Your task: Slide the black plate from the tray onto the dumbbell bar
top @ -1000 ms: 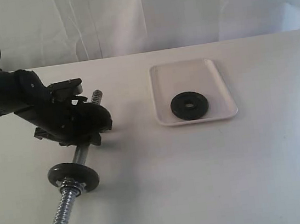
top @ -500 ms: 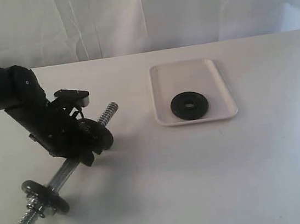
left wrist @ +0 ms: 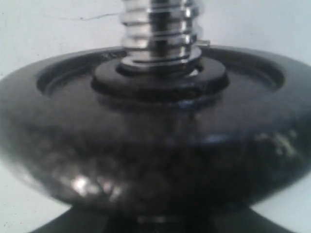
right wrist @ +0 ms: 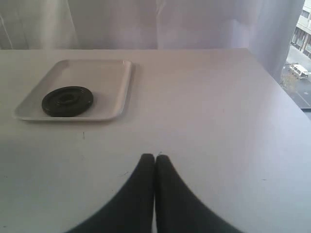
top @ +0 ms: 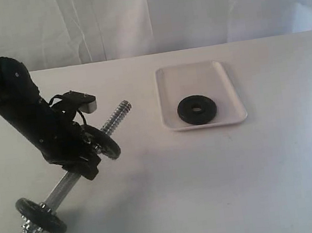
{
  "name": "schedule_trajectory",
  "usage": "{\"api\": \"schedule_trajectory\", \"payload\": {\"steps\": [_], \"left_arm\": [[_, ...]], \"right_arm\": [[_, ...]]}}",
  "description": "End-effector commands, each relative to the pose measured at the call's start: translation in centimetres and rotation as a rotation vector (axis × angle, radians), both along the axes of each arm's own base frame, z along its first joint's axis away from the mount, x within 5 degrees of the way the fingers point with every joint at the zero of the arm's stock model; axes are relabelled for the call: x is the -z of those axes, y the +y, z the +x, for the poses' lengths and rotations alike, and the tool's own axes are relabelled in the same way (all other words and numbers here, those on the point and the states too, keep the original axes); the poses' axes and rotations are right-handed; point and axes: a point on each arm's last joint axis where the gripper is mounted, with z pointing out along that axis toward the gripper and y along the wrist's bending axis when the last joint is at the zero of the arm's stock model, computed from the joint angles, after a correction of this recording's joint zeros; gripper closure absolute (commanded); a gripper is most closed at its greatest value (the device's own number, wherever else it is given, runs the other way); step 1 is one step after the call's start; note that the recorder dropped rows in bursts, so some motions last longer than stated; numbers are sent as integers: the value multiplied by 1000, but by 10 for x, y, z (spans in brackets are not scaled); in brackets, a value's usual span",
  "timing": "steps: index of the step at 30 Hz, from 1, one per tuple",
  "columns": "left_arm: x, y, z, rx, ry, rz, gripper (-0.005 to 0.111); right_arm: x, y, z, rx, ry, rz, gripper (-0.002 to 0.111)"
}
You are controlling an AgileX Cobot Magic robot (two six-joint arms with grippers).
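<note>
The black plate (top: 196,110) lies flat in the white tray (top: 196,69); the right wrist view shows the same plate (right wrist: 67,101) and tray (right wrist: 99,65). My left gripper (top: 86,155) is shut on the dumbbell bar (top: 63,187) and holds it tilted off the table. The bar's bare threaded end (top: 117,115) points toward the tray. One black disc (top: 103,141) sits on the bar at the gripper, another (top: 41,216) near its low end. In the left wrist view that disc (left wrist: 155,145) fills the picture and hides the fingers. My right gripper (right wrist: 155,158) is shut and empty, short of the tray.
The white table (top: 255,172) ends at a white curtain (top: 188,9) along its back. Its right edge (right wrist: 286,92) shows in the right wrist view.
The left arm has lifted and swung the bar: its threaded end rose toward the tray, its low end dropped to the bottom left. Plate, tray and right gripper stayed put.
</note>
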Motion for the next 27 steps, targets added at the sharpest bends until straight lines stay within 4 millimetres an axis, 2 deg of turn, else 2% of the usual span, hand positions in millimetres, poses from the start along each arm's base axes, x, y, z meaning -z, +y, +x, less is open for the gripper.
{"api": "schedule_trajectory", "payload": {"steps": [1, 7, 13, 16, 18, 22, 24, 27], "left_arm": [[-24, -7, -8, 0, 13, -105, 106], [-23, -16, -17, 81, 35, -112, 107], [-13, -30, -32, 167, 30, -87, 107], [-11, -30, -35, 176, 38, -75, 107], [-11, -30, -36, 180, 48, -70, 107], [-11, -29, -37, 185, 62, -68, 107], [-11, -30, -37, 183, 59, -69, 107], [-11, -30, -37, 188, 56, -69, 107]], "right_arm": [[1, 0, 0, -1, -10, -6, 108], [1, 0, 0, -1, -8, -6, 108], [0, 0, 0, -2, -18, -18, 108], [-6, 0, 1, -4, -79, 4, 108], [-15, 2, 2, -1, -176, 130, 108], [-36, -1, 1, 22, -381, 597, 108], [-44, -3, -1, 21, -478, 692, 108], [-58, -7, -6, 10, -642, 695, 108]]}}
